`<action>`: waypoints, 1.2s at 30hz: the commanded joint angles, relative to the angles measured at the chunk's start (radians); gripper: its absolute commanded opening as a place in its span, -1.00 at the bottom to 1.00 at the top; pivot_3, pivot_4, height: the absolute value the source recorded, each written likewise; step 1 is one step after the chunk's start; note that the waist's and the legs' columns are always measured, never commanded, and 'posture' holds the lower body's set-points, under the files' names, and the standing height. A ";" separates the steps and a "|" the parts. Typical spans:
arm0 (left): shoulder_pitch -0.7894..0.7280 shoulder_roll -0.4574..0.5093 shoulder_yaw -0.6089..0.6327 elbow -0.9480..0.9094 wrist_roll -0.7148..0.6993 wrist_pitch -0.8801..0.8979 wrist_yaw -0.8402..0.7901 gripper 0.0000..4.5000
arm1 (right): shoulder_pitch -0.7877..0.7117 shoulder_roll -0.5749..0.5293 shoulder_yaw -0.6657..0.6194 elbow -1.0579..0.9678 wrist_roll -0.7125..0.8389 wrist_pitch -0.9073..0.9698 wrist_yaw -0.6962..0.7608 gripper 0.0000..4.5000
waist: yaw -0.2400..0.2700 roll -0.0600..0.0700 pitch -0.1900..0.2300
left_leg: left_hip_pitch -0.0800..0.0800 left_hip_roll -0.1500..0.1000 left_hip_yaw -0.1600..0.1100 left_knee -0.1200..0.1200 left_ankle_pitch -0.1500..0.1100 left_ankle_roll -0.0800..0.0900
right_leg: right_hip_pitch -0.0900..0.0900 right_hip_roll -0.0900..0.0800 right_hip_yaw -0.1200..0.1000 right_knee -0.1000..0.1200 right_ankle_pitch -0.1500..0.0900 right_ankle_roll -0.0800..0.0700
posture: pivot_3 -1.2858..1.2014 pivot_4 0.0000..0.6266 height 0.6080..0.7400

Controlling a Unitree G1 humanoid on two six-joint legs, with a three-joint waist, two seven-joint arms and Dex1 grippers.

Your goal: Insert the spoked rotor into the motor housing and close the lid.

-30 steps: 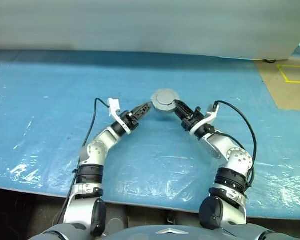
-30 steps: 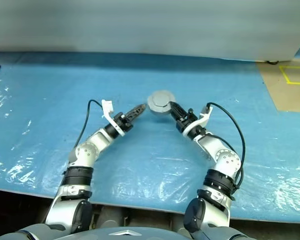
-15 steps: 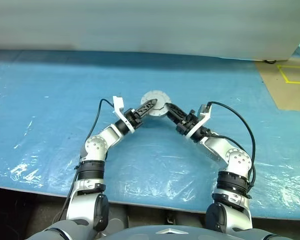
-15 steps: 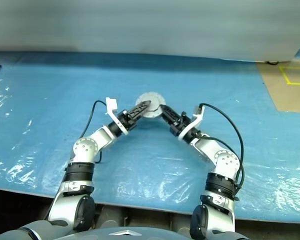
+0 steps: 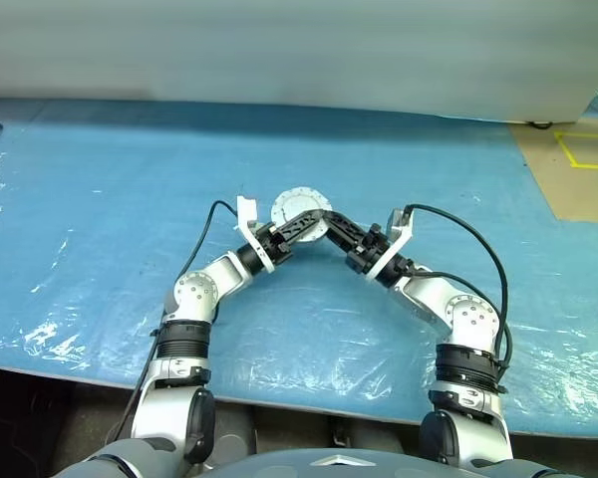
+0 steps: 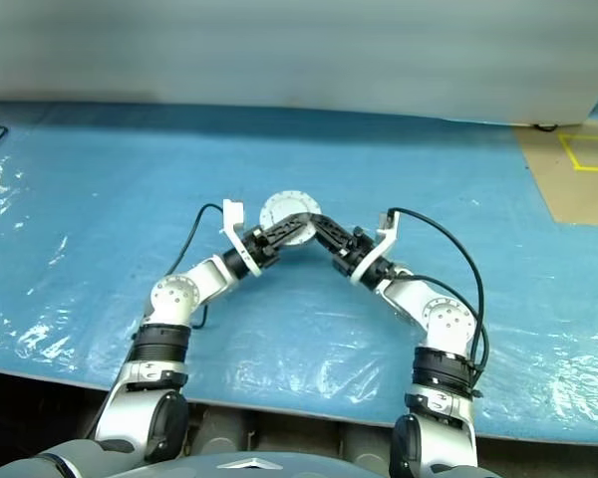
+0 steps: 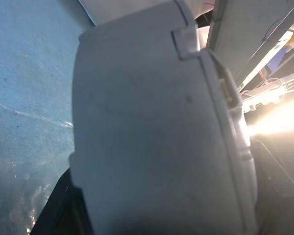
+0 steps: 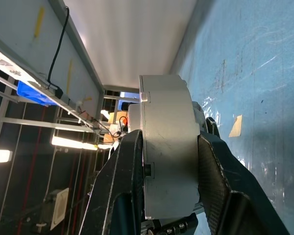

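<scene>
Motor housing (image 5: 300, 212), with the lid (image 8: 159, 147) seated on it, hangs above the blue-covered table (image 5: 90, 199), held edge-on between both arms. Right tool (image 8: 169, 161) pinches the closed assembly across its thickness, one black finger (image 8: 125, 186) on each flat face. Left tool (image 5: 311, 221) reaches against the housing from the other side; whether its fingers are spread or pressing I cannot tell.
</scene>
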 commanded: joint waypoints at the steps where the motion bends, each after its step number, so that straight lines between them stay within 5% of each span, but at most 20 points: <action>1: -0.019 -0.021 0.037 -0.014 -0.019 -0.042 0.023 0.26 | -0.028 0.003 0.001 -0.039 0.031 -0.034 0.036 -0.48 | 0.001 0.000 0.000 | 0.000 0.000 0.000 0.000 0.000 0.000 | 0.000 0.000 0.000 0.000 0.000 0.000 | 0.03 -0.52 1.00; 3: -0.020 -0.035 0.044 -0.017 -0.022 -0.054 0.031 0.21 | -0.031 0.004 0.006 -0.046 0.025 -0.049 0.049 -0.48 | 0.003 0.000 0.000 | 0.000 0.000 0.000 0.000 0.000 0.000 | 0.000 0.000 0.000 0.000 0.000 0.000 | 0.03 -0.52 1.00; 10: -0.022 -0.093 0.113 -0.029 -0.083 -0.107 0.069 0.21 | -0.058 0.015 -0.021 -0.034 0.023 -0.147 0.043 0.53 | 0.004 0.000 0.000 | 0.000 0.000 0.000 0.001 0.000 0.000 | 0.000 0.000 0.000 0.001 0.000 0.000 | 0.03 -0.52 1.00; 17: -0.064 -0.114 0.226 0.020 -0.072 -0.298 0.131 0.21 | -0.058 0.025 -0.031 -0.023 0.020 -0.205 0.027 0.53 | 0.011 0.000 0.000 | -0.001 0.000 0.000 0.001 0.000 0.000 | 0.000 0.000 0.000 0.001 0.000 0.000 | 0.03 -0.52 1.00; 25: -0.112 -0.016 0.347 0.238 0.031 -0.601 0.230 0.21 | -0.053 0.026 0.006 -0.039 0.004 -0.209 0.060 0.53 | 0.010 -0.001 0.000 | 0.000 0.000 -0.001 0.001 0.000 0.000 | 0.000 0.001 0.000 0.001 0.000 0.000 | 0.03 -0.52 1.00; 36: -0.128 0.024 0.378 0.376 0.054 -0.640 0.305 0.21 | -0.056 0.010 0.050 -0.038 -0.027 -0.207 0.097 0.53 | 0.015 -0.002 0.000 | 0.001 0.001 -0.002 0.004 0.000 0.000 | 0.004 0.000 -0.002 0.001 0.001 0.001 | 0.03 -0.52 1.00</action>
